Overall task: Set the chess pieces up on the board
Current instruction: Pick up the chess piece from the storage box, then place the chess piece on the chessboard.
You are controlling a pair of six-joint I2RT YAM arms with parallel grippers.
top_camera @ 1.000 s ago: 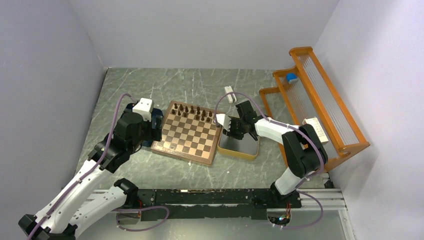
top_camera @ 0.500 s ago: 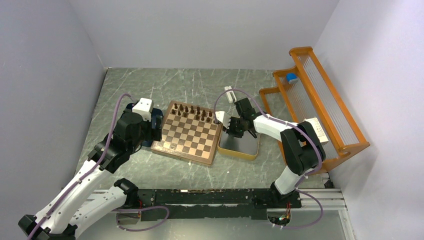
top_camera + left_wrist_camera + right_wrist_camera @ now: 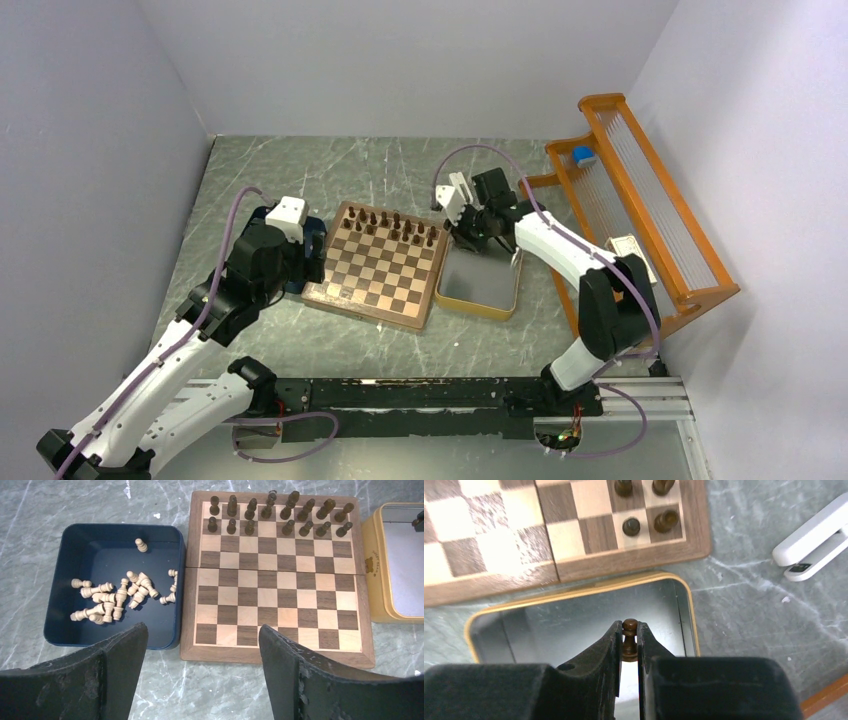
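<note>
The board [image 3: 378, 272] lies mid-table, with the dark chess pieces [image 3: 280, 517] upright in its two far rows. My right gripper [image 3: 629, 630] is shut on a dark pawn [image 3: 629, 640], gripped by its neck. It hovers over the far end of the yellow-rimmed tray [image 3: 574, 592], just off the board's corner [image 3: 634, 560]. My left gripper [image 3: 202, 628] hangs open with nothing between its fingers, above the board's near left corner [image 3: 200, 650] and the marble beside it.
A blue box [image 3: 100, 555] left of the board holds several pale pieces [image 3: 115, 597], most lying down. A white clip-like object [image 3: 814, 540] lies beyond the tray. An orange rack [image 3: 630, 200] stands along the right wall.
My right gripper closed on the dark pawn and moved from low over the tray's left part up toward its far end. The left arm has stayed put.
</note>
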